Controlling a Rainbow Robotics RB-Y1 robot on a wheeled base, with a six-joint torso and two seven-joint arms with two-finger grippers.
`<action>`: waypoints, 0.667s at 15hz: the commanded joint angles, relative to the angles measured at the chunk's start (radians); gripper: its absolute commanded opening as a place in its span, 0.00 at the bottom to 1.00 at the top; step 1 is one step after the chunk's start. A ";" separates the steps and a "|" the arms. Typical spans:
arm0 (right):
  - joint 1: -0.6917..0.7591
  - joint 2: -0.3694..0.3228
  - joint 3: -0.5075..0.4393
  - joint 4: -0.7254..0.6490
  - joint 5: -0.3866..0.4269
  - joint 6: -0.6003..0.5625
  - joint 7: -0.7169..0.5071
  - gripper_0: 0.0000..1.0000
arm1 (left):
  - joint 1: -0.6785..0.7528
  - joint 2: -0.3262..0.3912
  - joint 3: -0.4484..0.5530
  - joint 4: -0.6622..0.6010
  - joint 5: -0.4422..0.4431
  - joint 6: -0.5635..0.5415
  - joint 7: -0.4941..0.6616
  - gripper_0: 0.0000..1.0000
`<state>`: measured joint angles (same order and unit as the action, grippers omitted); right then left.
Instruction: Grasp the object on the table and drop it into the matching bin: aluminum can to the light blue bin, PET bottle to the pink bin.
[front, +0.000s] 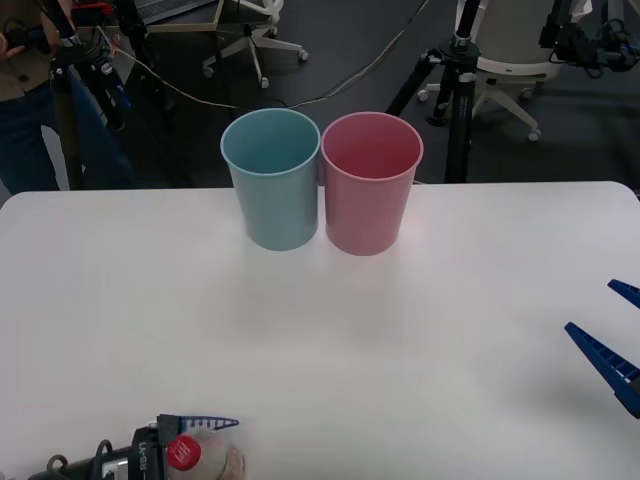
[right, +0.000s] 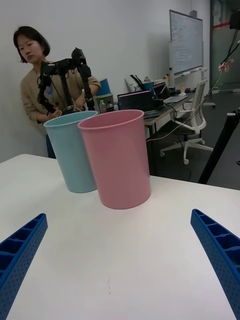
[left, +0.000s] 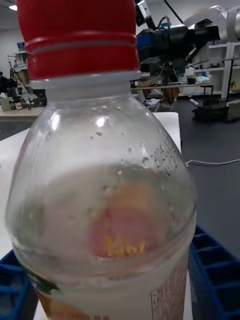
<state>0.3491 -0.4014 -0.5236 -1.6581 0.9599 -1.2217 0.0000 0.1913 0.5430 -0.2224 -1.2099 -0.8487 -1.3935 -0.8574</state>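
Observation:
The PET bottle (front: 183, 452), clear with a red cap, stands upright at the table's near left edge. In the left wrist view the bottle (left: 105, 190) sits right between the blue fingers (left: 216, 270), which are around its lower sides. My left gripper (front: 208, 442) is closing on it. The light blue bin (front: 272, 180) and the pink bin (front: 370, 185) stand side by side at the far middle of the white table (front: 420, 330). My right gripper (front: 612, 335) hovers open at the right edge, facing the pink bin (right: 117, 160) and the light blue bin (right: 72, 150).
Behind the table's far edge stand a black tripod (front: 455, 90), office chairs (front: 505, 70) and a person (front: 25, 90) at the far left with camera gear. Bare tabletop lies between the bottle and the bins.

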 joint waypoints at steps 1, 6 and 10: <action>0.000 0.000 0.000 0.000 0.000 0.000 0.000 1.00 | 0.000 0.005 -0.002 -0.007 0.011 -0.001 0.012 0.00; 0.000 0.000 0.000 0.000 0.000 0.000 0.000 1.00 | 0.000 0.023 0.000 -0.014 0.030 -0.015 0.035 0.00; 0.000 0.000 0.000 0.000 0.000 0.000 0.000 1.00 | 0.011 0.048 0.002 -0.036 0.059 -0.016 0.067 0.00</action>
<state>0.3491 -0.4014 -0.5236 -1.6581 0.9599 -1.2217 0.0000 0.1982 0.5840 -0.2220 -1.2401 -0.7970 -1.4098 -0.7967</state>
